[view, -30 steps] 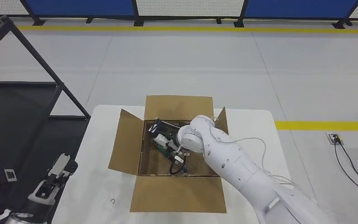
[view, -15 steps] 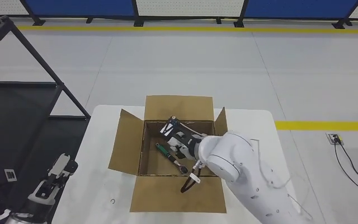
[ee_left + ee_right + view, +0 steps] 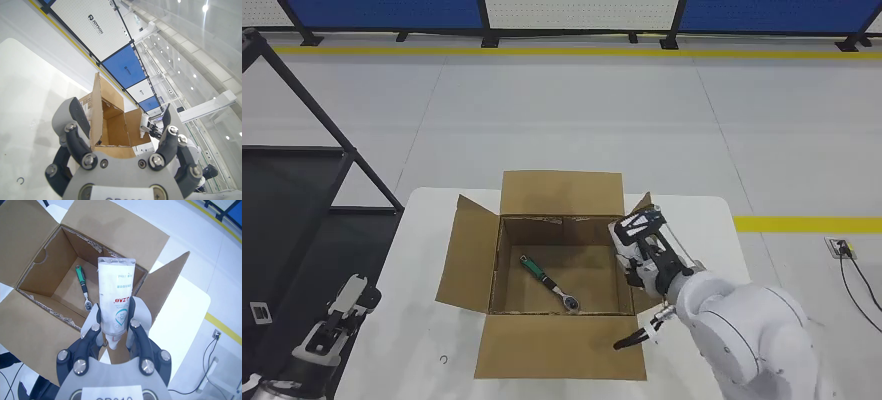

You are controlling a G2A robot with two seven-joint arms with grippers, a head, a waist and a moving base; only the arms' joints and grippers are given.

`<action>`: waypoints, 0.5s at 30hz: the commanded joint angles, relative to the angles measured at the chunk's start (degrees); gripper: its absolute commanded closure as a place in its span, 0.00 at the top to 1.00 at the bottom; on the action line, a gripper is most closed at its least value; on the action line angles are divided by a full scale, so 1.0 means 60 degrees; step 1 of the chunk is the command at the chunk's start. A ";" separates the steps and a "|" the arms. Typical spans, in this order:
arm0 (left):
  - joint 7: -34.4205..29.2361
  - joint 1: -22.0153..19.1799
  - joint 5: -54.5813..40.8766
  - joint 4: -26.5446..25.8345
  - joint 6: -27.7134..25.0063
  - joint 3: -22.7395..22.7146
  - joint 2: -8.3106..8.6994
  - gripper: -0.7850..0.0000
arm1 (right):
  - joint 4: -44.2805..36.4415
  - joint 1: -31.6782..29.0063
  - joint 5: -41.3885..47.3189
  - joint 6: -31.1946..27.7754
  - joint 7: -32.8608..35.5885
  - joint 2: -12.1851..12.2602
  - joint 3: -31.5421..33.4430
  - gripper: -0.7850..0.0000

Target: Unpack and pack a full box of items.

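An open cardboard box (image 3: 472,270) (image 3: 34,321) (image 3: 113,121) stands mid-table with its flaps spread. On its floor lies a ratchet wrench (image 3: 548,282) (image 3: 83,287) with a green handle. My right gripper (image 3: 115,311) (image 3: 642,238) is shut on a white squeeze bottle (image 3: 115,289) (image 3: 143,123), held above the box's right wall and right flap. My left gripper (image 3: 122,113) (image 3: 342,305) stands open and empty off the table's left edge, raised above table height.
A small dark ring (image 3: 444,360) (image 3: 20,180) lies on the white table (image 3: 412,330) near its front left. A black frame (image 3: 302,120) stands to the left of the table. A wall socket and cable (image 3: 842,250) are on the floor at right.
My right arm has lifted the white bottle out of the box and carried it right, from inside the box to above its right wall. The left arm has kept still.
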 commanded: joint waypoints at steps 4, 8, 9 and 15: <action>0.0000 0.0000 0.0000 0.0000 0.0000 0.0000 0.0000 1.00 | -0.0626 -0.1353 0.0182 0.0267 -0.0422 0.0128 0.1309 0.00; 0.0000 0.0000 0.0000 0.0000 0.0000 0.0000 0.0000 1.00 | -0.0845 -0.2267 0.0358 0.0439 -0.0717 0.0201 0.2177 0.00; 0.0000 0.0000 0.0000 0.0000 0.0000 0.0000 0.0000 1.00 | -0.0820 -0.2405 0.0388 0.0507 -0.0766 0.0209 0.2323 0.00; 0.0000 0.0000 0.0000 0.0000 0.0000 0.0000 0.0000 1.00 | -0.0516 -0.3204 0.0333 0.1084 -0.1106 0.0260 0.3115 0.00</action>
